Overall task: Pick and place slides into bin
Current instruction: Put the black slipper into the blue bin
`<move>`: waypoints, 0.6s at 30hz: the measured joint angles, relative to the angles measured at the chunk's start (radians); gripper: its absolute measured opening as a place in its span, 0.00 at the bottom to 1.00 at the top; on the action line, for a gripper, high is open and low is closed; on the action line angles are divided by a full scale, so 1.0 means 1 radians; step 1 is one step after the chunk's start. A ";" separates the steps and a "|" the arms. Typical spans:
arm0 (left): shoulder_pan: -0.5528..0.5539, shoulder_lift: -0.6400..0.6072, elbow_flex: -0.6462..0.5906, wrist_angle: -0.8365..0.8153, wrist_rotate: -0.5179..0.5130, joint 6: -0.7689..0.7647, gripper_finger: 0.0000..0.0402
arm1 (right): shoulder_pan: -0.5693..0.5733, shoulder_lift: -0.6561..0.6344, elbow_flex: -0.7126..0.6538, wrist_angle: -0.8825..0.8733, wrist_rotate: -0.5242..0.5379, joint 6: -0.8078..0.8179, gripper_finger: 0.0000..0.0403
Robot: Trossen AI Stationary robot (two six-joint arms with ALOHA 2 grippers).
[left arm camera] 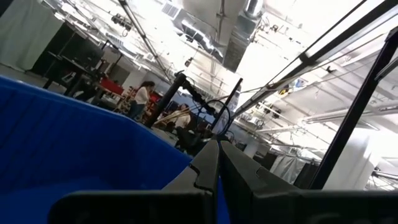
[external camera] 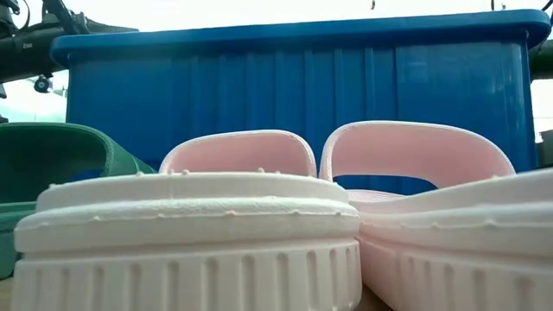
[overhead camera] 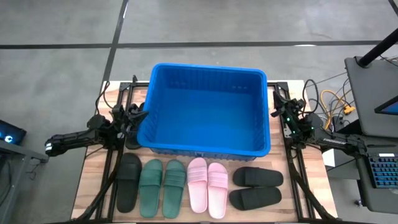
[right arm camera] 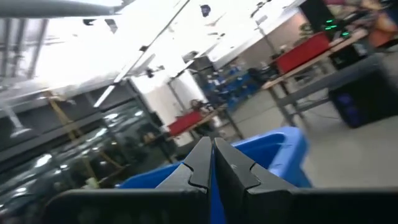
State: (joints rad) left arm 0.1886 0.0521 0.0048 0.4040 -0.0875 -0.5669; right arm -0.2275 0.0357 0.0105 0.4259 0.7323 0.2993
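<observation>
Bin (overhead camera: 205, 109) sits mid-bench toward the far edge. Slides (overhead camera: 199, 185) lie in a row along the near edge. Left pincer (overhead camera: 139, 116) and right pincer (overhead camera: 276, 113), both closed and empty, flank the bin.

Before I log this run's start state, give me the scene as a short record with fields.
bin: blue crate, mid-table, nothing inside
slides: seven in a row in front of the bin, all on the table
black slides: single at the row's left end; two at its right end, lying crosswise
green pair
pink pair
left gripper: shut, by the bin's left wall
right gripper: shut, by the bin's right wall
</observation>
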 joint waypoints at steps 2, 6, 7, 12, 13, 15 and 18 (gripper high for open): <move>0.000 0.000 0.000 -0.002 0.000 -0.001 0.00 | 0.000 -0.001 0.000 -0.003 -0.054 0.021 0.02; 0.000 0.000 0.000 -0.001 0.000 -0.003 0.00 | 0.000 -0.001 0.000 -0.003 -0.251 0.045 0.02; 0.000 0.000 0.000 0.000 -0.001 -0.003 0.00 | 0.000 -0.001 0.000 -0.003 -0.314 0.045 0.02; 0.000 0.010 0.000 0.000 -0.087 -0.004 0.00 | 0.001 -0.001 0.000 0.043 -0.532 0.143 0.02; 0.000 0.016 0.000 0.002 -0.103 -0.003 0.00 | 0.001 -0.001 0.000 0.069 -0.555 0.161 0.03; 0.000 0.027 0.000 0.000 -0.114 0.002 0.01 | 0.001 -0.001 0.008 0.110 -0.589 0.172 0.05; 0.000 0.053 0.000 0.032 -0.113 0.001 0.07 | 0.001 -0.001 0.067 0.098 -0.624 0.165 0.12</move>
State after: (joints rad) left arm 0.1886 0.1046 0.0048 0.4359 -0.2002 -0.5655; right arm -0.2268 0.0349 0.0773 0.5234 0.1083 0.4646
